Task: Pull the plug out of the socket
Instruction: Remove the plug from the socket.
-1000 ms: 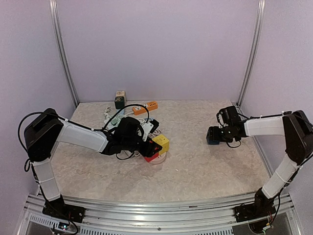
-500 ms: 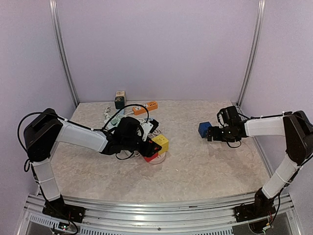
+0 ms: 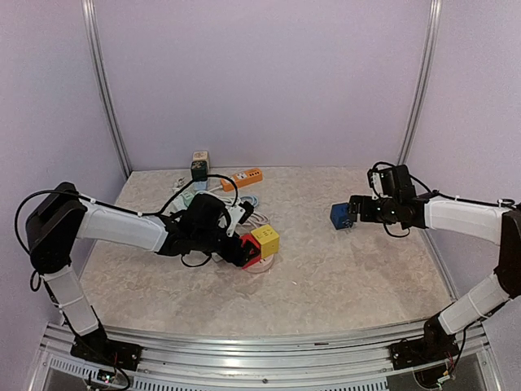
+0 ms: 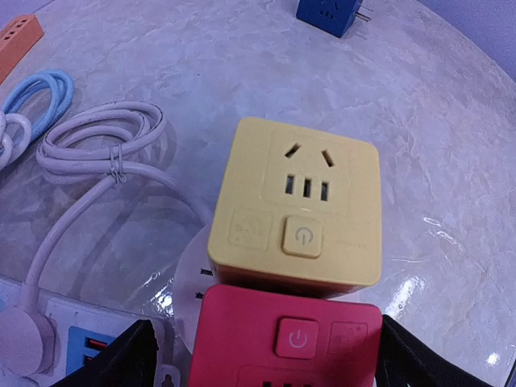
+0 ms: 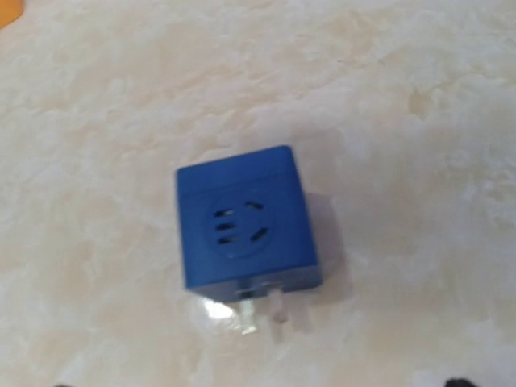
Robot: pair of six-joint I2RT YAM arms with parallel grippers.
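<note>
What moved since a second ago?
The right end effector let go of the blue plug cube, which now lies on the table, and moved up. The left end effector stays around the red cube beside the yellow cube.

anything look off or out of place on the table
The blue cube plug lies alone on its side, prongs sticking out sideways, across the table from the yellow socket cube and cables. The right gripper is beside it, not holding it.
</note>
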